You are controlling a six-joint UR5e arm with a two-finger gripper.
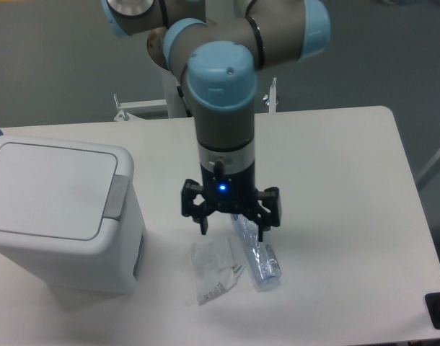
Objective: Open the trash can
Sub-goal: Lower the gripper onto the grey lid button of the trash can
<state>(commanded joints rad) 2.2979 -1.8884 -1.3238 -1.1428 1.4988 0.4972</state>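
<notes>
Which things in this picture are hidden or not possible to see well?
- Bottle: upper part hidden behind the gripper in the fixed camera view.
- Trash can: left side cut off by the image edge; inside hidden by the closed lid.
- Plastic wrapper: its label print is too small to read.

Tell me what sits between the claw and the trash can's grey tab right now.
Only bare table, in the fixed camera view. The claw hangs over the bottle; the wrapper lies lower, off the line to the trash can.
</notes>
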